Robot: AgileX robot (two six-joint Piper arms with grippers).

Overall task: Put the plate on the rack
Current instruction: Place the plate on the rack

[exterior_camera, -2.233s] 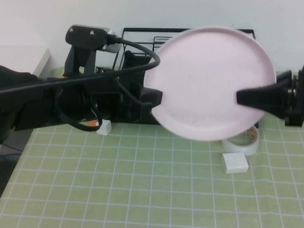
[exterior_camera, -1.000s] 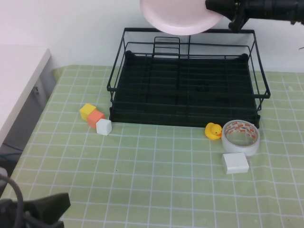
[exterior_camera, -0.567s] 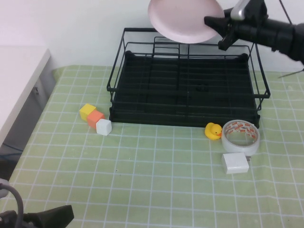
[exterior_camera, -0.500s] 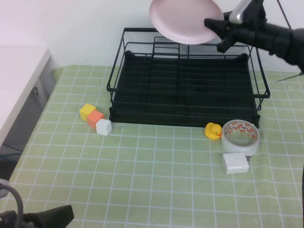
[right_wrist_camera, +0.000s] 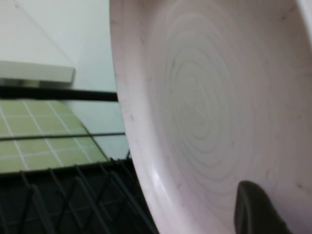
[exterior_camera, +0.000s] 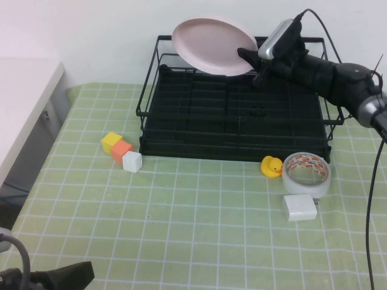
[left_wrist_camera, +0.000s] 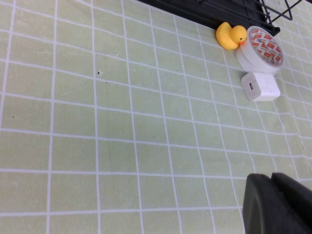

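While the plate [exterior_camera: 213, 46] is held tilted above the rack's [exterior_camera: 239, 110] rear by the right gripper [exterior_camera: 253, 55], jaws clamped on its rim, slippage or holder misalignment is risked; the left gripper [left_wrist_camera: 278, 204], jaws shut and empty, is parked well above the table [exterior_camera: 181, 223].

- I cannot read any text, brand or number in these views.
- The tape roll [left_wrist_camera: 261, 48] has small red printed marks on its side, but I cannot make out letters on them.
- The white charger block [left_wrist_camera: 261, 87] shows only a small dark port, with no label I can read.
- The plate [exterior_camera: 213, 46] and the rack [exterior_camera: 239, 109] carry no writing that I can see.
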